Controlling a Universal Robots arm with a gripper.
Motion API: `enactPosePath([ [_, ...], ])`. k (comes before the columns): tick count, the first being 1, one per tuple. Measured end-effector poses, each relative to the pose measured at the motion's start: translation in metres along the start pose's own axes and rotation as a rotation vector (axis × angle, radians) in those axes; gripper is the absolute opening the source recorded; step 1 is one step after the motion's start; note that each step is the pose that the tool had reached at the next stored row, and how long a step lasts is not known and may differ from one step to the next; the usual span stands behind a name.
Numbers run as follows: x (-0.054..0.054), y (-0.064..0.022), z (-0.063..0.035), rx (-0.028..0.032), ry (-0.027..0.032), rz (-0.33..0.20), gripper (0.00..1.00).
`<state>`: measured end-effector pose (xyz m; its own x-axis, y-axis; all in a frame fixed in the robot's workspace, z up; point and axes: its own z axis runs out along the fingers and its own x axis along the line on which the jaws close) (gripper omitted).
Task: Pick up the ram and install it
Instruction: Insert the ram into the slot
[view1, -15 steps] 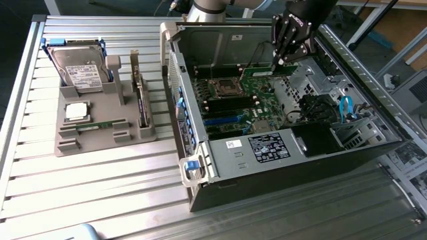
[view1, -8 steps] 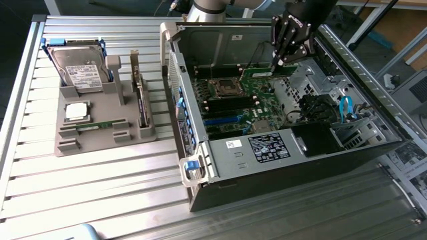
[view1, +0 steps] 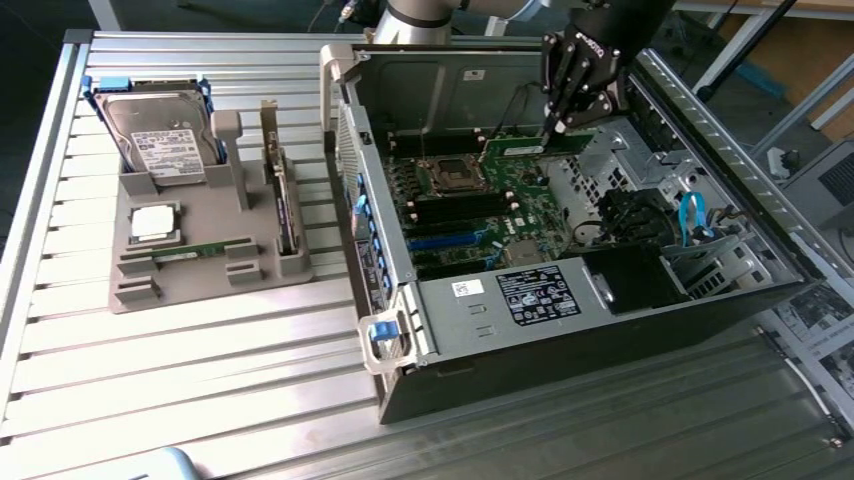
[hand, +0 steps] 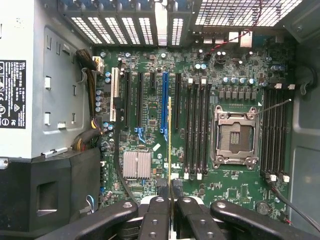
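Observation:
My black gripper (view1: 561, 125) hangs inside the open computer case (view1: 400, 330), shut on the ram (view1: 531, 148), a narrow green stick held by its upper edge above the motherboard (view1: 501, 215). In the wrist view the ram (hand: 170, 135) appears edge-on as a thin line between the fingertips of my gripper (hand: 170, 200). It hovers over the board beside a bank of black memory slots (hand: 196, 130) and the open processor socket (hand: 234, 137). Another bank of slots (hand: 275, 130) lies on the socket's other side.
A grey fixture (view1: 200, 285) at the exterior view's left holds a hard drive (view1: 160, 145), a square silver chip (view1: 154, 222) and an upright card (view1: 279, 200). The power supply (view1: 541, 295) and black cables (view1: 627, 215) crowd the case. A heatsink (hand: 137, 164) sits near the slots.

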<state>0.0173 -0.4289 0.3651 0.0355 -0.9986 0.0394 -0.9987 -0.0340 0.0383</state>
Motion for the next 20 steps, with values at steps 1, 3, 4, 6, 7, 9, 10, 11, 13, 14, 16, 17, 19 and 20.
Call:
enactPosePath([
  [1,0.0000,0.0000,0.0002,0.0000,0.0000,0.000,0.13],
  [3,0.0000,0.0000,0.0007,0.0000,0.0000,0.000,0.13],
  [4,0.0000,0.0000,0.0009,0.0000,0.0000,0.000,0.13],
  [6,0.0000,-0.0001,0.0015,0.0000,0.0000,0.000,0.13],
  [7,-0.0001,-0.0001,0.0017,0.0000,0.0000,0.000,0.13],
  [9,-0.0001,-0.0001,0.0023,0.0000,0.0000,0.000,0.13],
  [10,-0.0001,-0.0001,0.0026,0.0000,0.0000,0.000,0.13],
  [11,-0.0001,-0.0001,0.0028,0.0001,-0.0001,0.000,0.13],
  [13,-0.0001,-0.0001,0.0034,0.0000,0.0000,0.000,0.13],
  [14,-0.0001,-0.0001,0.0037,0.0000,0.0000,0.000,0.13],
  [16,-0.0002,-0.0002,0.0042,0.0000,0.0000,0.000,0.13],
  [17,-0.0002,-0.0002,0.0045,0.0000,0.0000,0.000,0.13],
  [19,-0.0002,-0.0002,0.0051,0.0000,-0.0001,0.000,0.13],
  [20,-0.0002,-0.0002,0.0053,0.0000,0.0000,0.000,0.13],
])
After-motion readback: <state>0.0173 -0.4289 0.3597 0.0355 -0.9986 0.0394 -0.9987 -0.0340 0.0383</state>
